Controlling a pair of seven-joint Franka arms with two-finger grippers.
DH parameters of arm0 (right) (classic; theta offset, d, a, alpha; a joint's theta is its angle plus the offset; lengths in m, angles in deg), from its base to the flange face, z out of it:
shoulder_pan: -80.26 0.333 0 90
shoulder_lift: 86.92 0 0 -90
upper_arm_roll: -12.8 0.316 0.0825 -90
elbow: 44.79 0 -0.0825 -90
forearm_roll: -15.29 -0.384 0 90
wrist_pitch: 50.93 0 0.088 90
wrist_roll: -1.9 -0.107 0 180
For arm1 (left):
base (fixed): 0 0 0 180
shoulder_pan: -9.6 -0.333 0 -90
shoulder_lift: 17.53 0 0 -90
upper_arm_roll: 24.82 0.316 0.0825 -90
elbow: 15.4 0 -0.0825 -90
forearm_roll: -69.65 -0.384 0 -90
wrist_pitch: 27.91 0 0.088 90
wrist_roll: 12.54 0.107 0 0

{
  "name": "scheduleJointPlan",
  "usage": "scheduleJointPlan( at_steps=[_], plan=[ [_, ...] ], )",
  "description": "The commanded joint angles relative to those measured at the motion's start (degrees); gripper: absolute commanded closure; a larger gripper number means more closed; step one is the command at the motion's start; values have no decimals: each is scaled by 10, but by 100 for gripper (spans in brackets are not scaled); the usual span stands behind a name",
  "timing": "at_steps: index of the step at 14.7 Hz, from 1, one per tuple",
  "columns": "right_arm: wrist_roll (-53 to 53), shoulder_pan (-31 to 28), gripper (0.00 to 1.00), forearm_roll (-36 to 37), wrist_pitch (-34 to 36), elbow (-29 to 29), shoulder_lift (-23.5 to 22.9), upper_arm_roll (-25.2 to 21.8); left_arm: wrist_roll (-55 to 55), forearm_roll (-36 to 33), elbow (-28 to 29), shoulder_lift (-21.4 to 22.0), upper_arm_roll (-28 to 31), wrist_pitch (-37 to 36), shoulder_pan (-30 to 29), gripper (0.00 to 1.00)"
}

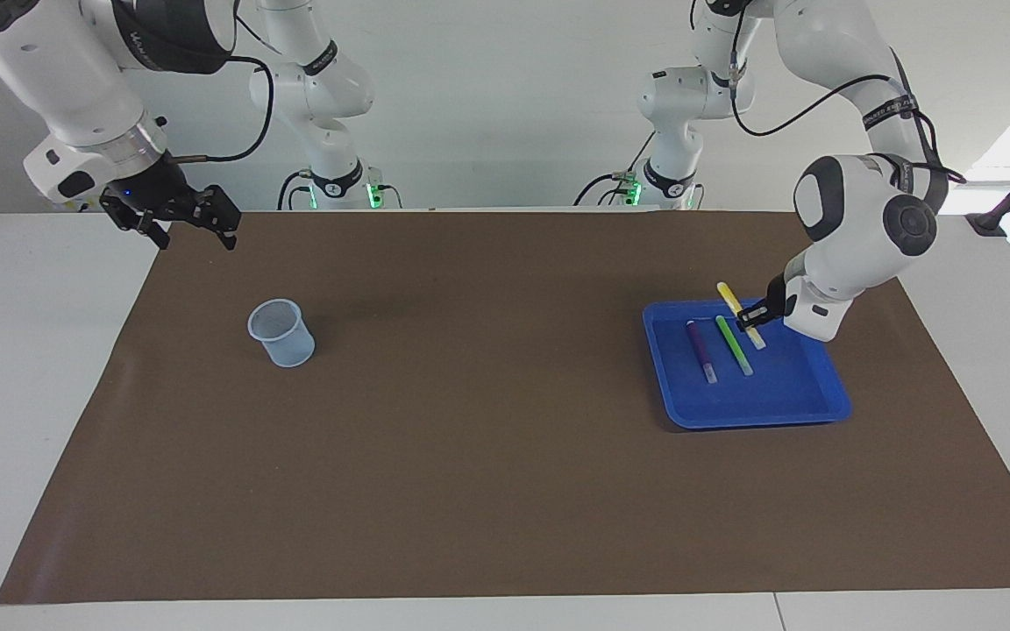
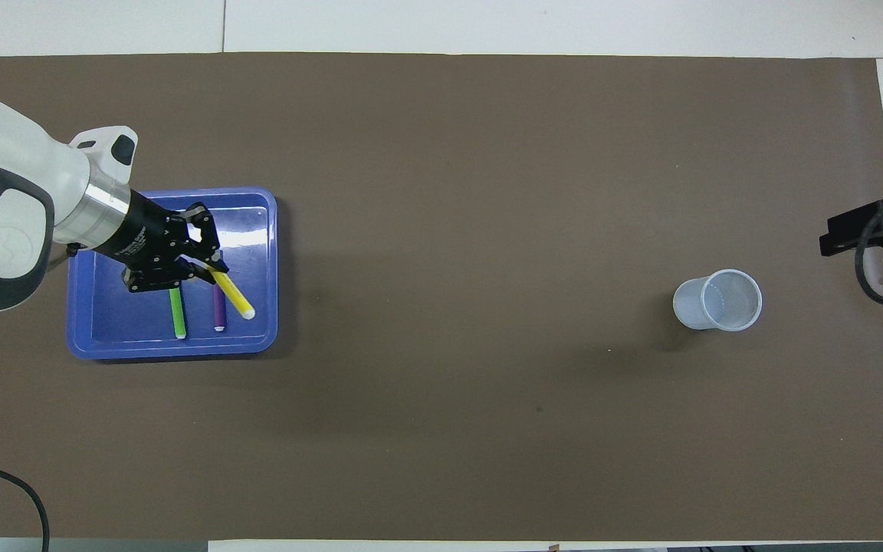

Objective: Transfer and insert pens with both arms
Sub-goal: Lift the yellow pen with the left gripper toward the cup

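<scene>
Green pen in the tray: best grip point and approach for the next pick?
Judging from how it lies, grip the green pen mid-barrel, coming straight down with the fingers across its length. It lies flat in the blue tray, with the purple pen alongside but apart, so there looks to be room for a finger on each side. The left gripper, over the tray, holds the yellow pen.

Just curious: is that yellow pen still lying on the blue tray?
Apart. The facing view shows the yellow pen lifted off the tray, tilted, gripped by the left gripper.
</scene>
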Motion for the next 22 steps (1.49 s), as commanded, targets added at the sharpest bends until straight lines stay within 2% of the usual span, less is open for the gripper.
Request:
scheduleJointPlan(
  at_steps=[1,3,6,10,14,20,22],
  plan=[
    [13,-8,0,-8,8,6,9,3,-138,66,-3,17,-47,-2,-6,100],
    [13,-8,0,-8,8,6,8,3,-173,148,7,47,-62,13,-4,100],
    [13,-8,0,-8,8,6,8,3,-245,215,21,53,-95,49,1,100],
    [29,-26,0,-13,14,8,18,-3,-269,332,64,72,-126,117,4,100],
    [21,-17,0,-97,11,23,22,8,-340,340,86,83,-163,189,29,100],
    [-165,21,0,-197,1,49,34,8,-362,423,158,117,-163,282,66,100],
    [-216,47,0,-208,-48,58,35,9,-363,439,167,120,-163,304,77,100]
  ],
)
